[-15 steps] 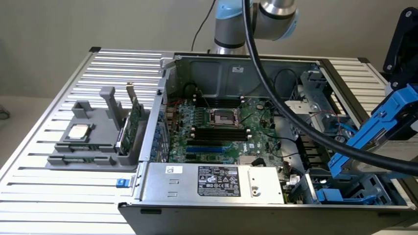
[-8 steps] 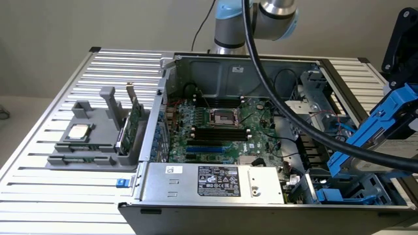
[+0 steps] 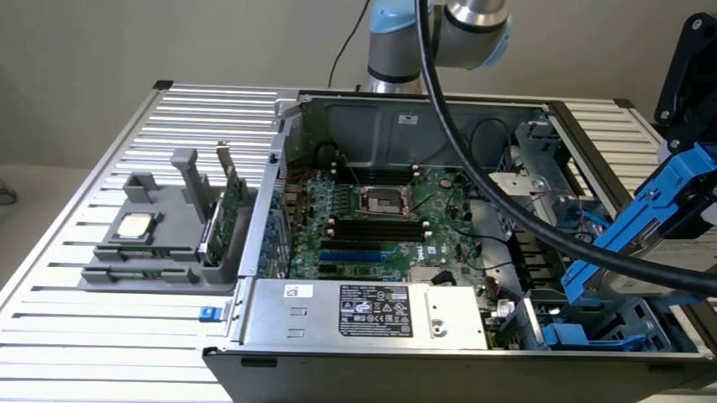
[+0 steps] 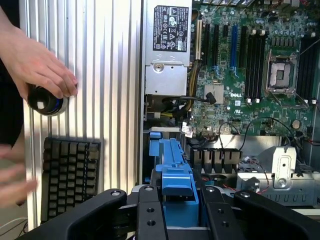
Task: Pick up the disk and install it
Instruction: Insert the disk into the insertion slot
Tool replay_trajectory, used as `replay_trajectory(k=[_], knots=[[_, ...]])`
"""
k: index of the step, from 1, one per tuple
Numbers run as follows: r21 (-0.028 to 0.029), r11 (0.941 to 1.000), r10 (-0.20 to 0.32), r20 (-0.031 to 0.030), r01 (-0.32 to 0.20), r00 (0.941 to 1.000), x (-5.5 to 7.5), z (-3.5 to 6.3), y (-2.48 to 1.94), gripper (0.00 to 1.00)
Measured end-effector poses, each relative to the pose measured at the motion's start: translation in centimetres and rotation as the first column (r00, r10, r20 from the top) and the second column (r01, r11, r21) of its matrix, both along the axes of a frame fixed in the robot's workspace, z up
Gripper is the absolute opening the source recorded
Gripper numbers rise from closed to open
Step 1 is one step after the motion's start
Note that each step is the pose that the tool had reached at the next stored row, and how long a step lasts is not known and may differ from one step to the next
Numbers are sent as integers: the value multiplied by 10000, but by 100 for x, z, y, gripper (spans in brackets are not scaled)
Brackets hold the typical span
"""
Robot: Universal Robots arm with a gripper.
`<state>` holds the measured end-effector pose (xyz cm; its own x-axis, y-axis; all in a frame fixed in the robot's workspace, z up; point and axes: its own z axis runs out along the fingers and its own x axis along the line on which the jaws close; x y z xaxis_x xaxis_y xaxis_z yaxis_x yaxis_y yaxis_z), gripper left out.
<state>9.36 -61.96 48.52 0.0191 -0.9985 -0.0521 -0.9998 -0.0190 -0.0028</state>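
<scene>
The disk (image 3: 633,231), in its blue carrier frame, hangs tilted above the right end of the open computer case (image 3: 336,109) in the exterior view. My gripper (image 3: 689,180) is shut on its upper end. In the wrist view the blue carrier (image 4: 175,170) sticks out between my two black fingers (image 4: 150,215), and my gripper (image 4: 180,212) clamps it on both sides. Below the carrier lie the case's drive bays with blue plastic parts (image 3: 594,336). The disk's metal face is mostly hidden behind the frame and the cable.
The motherboard (image 3: 381,218) and power supply (image 3: 370,311) occupy the case. On the slatted table (image 3: 67,336) a grey fixture holds a processor chip (image 3: 134,225) and a green card (image 3: 230,210). A thick black cable (image 3: 505,193) crosses the case. A person's hand (image 4: 40,70) rests on a black knob, near a keyboard (image 4: 70,175).
</scene>
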Motion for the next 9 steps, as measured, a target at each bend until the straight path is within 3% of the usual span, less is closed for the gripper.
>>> replay_trajectory(k=[7, 9], knots=[[-1, 10000, 0, 0, 0, 10000, 0, 0, 0, 33], [-5, 10000, 0, 0, 0, 10000, 0, -7, 19, 33]])
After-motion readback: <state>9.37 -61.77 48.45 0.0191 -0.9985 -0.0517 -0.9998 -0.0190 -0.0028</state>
